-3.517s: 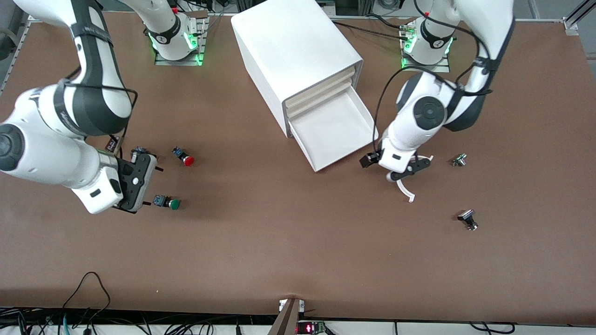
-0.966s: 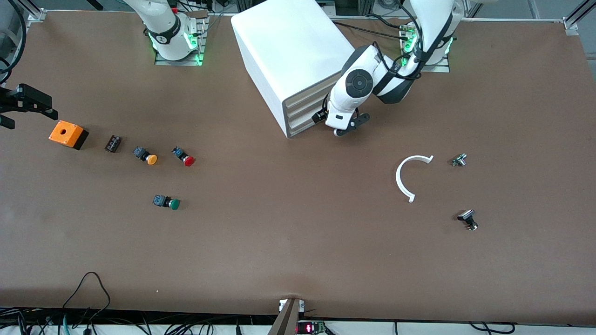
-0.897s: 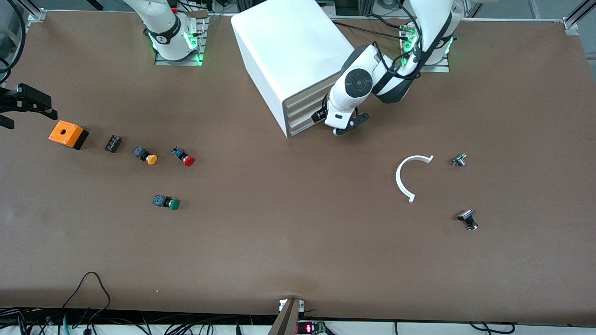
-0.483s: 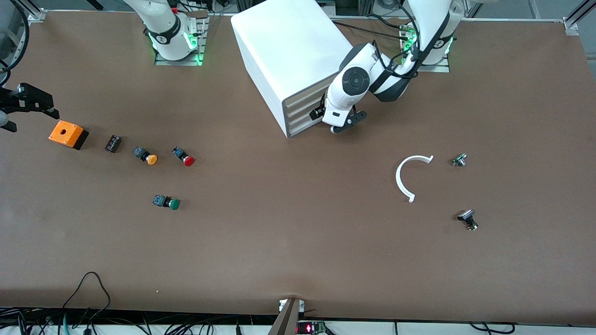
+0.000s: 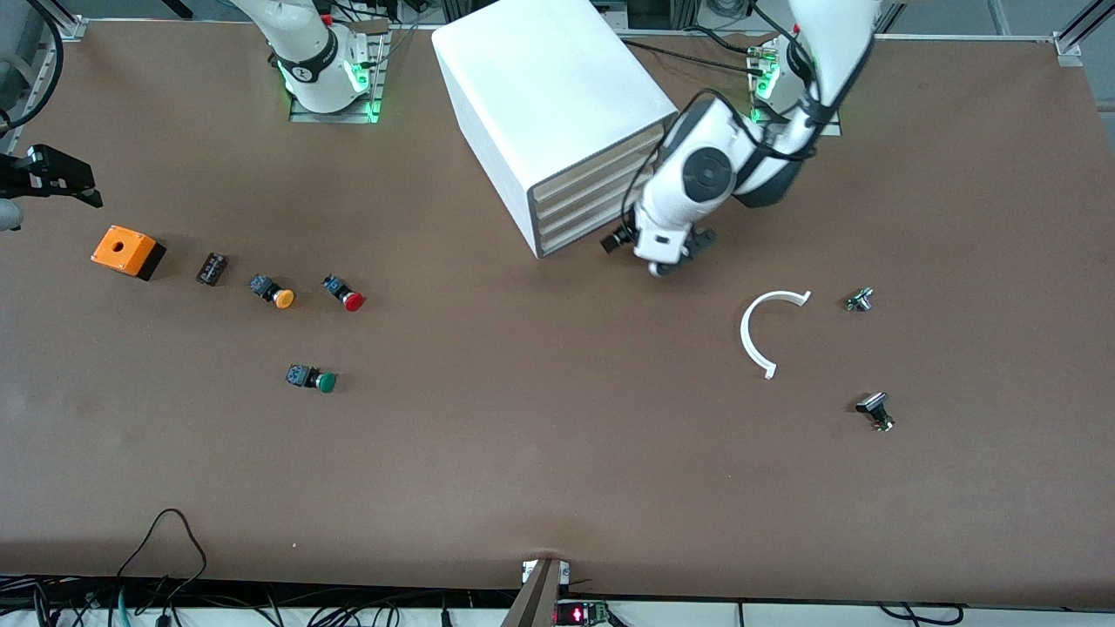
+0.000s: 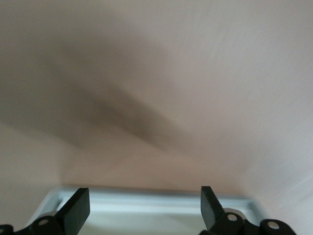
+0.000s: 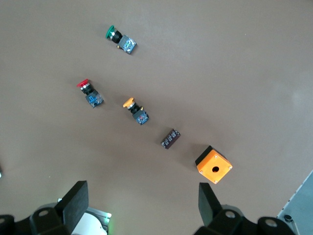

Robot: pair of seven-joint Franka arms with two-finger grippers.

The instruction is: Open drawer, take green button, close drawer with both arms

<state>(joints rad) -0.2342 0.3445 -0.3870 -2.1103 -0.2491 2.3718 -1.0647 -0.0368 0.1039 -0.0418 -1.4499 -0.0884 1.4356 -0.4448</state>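
drawer: the lowest drawer (image 5: 582,237) of the white cabinet (image 5: 549,96) looks pushed in, its cream front flush with the three above it.
button: the green button (image 5: 314,379) lies on its side on the bare desk (image 5: 557,470), toward the right arm's end, nearer the front camera than the red button (image 5: 344,293) and the orange-yellow button (image 5: 272,292); nothing touches it.
button axis: long axis runs roughly along the desk's length, green cap pointing toward the cabinet's end, body toward the right arm's end.
left pincer (image 5: 675,261): low, just in front of the drawer fronts, fingers spread wide and empty; in its wrist view only a pale surface fills the gap.
right pincer (image 5: 52,174): up at the desk's edge at the right arm's end, over the area by the orange box (image 5: 128,252), spread wide, empty; this arm waits.
key relation: the button is well apart from both pincers, and about as far across the desk from one as from the other.
stage, as i judge it: drawer appears closed and button out; little seems left.
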